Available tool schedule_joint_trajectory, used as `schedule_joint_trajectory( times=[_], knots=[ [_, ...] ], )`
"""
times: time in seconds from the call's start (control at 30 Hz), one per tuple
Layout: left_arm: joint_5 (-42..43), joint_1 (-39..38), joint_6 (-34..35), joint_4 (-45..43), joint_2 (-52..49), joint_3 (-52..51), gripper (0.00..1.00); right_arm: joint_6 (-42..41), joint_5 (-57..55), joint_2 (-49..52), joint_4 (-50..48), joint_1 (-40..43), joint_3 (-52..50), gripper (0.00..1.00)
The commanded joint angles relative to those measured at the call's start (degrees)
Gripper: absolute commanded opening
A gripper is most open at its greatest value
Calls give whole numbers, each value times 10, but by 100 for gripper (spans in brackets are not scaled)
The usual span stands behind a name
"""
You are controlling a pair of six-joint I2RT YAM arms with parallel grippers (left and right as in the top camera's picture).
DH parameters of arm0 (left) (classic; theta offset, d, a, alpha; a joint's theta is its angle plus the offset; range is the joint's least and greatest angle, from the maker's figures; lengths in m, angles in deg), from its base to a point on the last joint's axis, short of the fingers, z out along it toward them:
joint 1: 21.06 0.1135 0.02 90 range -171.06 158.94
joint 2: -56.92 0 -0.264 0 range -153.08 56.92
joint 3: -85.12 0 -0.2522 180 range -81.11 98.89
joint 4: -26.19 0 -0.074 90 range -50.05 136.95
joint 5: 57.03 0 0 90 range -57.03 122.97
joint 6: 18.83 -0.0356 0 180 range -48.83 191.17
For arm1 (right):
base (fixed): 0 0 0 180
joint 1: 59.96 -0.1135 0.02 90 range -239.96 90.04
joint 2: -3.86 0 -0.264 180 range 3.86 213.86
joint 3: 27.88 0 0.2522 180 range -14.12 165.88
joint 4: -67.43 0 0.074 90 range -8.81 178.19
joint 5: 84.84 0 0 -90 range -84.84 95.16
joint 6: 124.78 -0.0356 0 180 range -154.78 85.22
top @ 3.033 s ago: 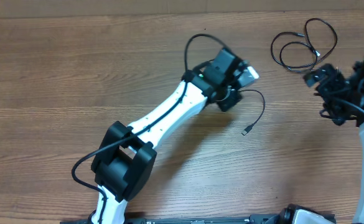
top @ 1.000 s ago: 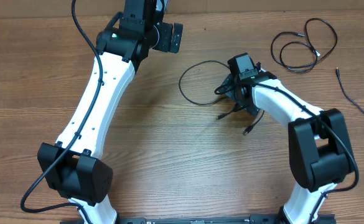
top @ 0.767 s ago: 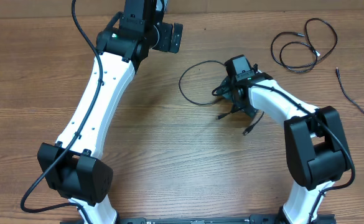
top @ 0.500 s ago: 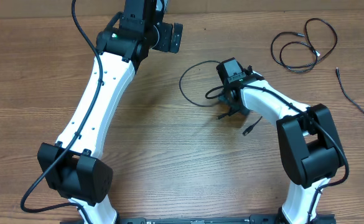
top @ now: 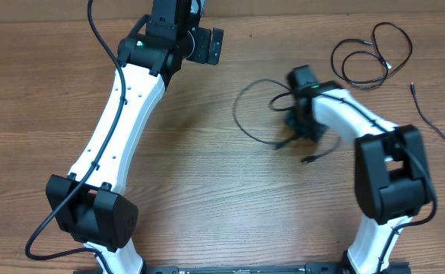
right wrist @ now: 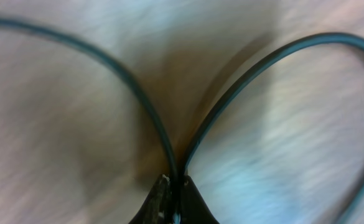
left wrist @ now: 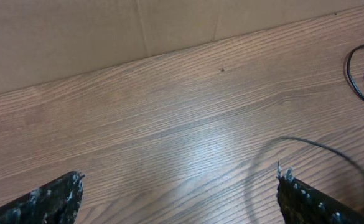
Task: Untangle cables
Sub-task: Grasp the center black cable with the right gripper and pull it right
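The right gripper was shut, its fingertips pinched on the cable. In the right wrist view two strands of that cable met between the tips and spread apart above them in a V, one curving off left and the other right. From overhead the right gripper and the cable looked blurred; the cable's loop lay on the table to the left of the gripper, and its plug lay just below the gripper.

The left gripper sat near the far edge, well apart from that cable. Its jaws stood wide open with nothing between them; the left wrist view showed only bare wood between the two fingers, with an arc of cable near the right finger.

A coil lay at the far right, apart from both grippers, and a third cable ran toward the right edge.
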Motion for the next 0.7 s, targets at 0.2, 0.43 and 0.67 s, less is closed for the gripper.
schedule_joint_trajectory(
  times=[0.2,0.43,0.67],
  knots=[
    [7,2,5,-2,11,9,99,-10,-102,-21,126,179,-37,4],
    [7,2,5,-2,11,9,99,-25,-140,-79,155,305,-37,4],
    [7,2,5,-2,11,9,100,27,-171,-79,129,416,-37,4]
  ],
)
